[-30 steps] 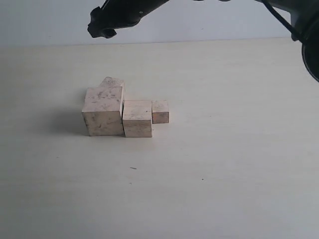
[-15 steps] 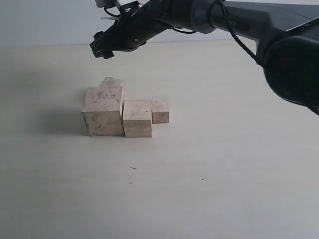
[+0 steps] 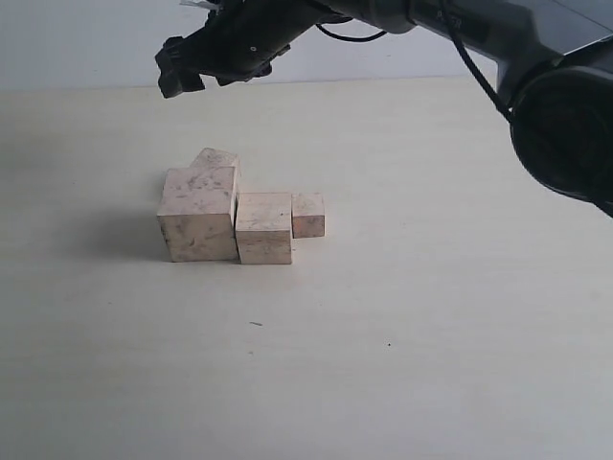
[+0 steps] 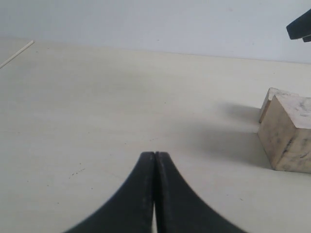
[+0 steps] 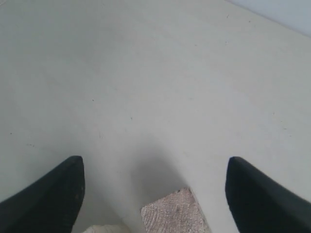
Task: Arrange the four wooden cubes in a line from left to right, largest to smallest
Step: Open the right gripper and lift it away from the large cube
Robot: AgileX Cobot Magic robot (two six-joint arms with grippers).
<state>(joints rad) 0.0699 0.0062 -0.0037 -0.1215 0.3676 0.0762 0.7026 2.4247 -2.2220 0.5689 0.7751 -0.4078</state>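
Hovering my right gripper (image 3: 175,75), spread and empty; 3 in row, 4th cube (image 3: 216,158) behind largest cube (image 3: 198,213) needs slotting in.

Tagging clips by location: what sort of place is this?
Probably a robot lab test bench, not a home: a bare pale table, a plain wall behind it, and only four wooden cubes beneath the black right gripper.

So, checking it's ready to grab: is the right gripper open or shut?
Open. The right gripper shows its two dark fingers wide apart, with table between them.
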